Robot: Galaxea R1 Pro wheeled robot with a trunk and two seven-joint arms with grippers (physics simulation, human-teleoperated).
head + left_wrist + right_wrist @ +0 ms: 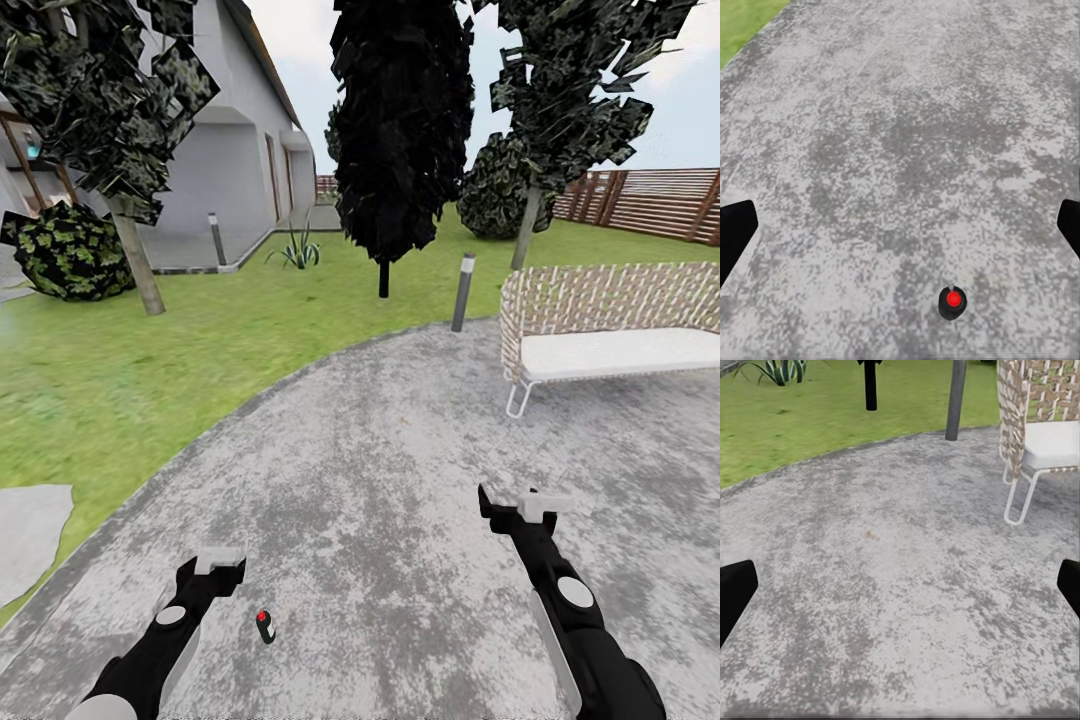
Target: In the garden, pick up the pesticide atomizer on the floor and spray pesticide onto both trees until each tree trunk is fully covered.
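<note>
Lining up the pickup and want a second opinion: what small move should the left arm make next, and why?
Probably ease the left gripper down and slightly toward the robot's right, over the atomizer. It lies on the paving just beside that gripper, untouched, and in the left wrist view it sits low between the spread fingers, off centre. The right gripper is much farther away.

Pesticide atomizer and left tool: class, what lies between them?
Nothing but bare grey paving. In the head view the pesticide atomizer lies beside the left tool, apart from it.
</note>
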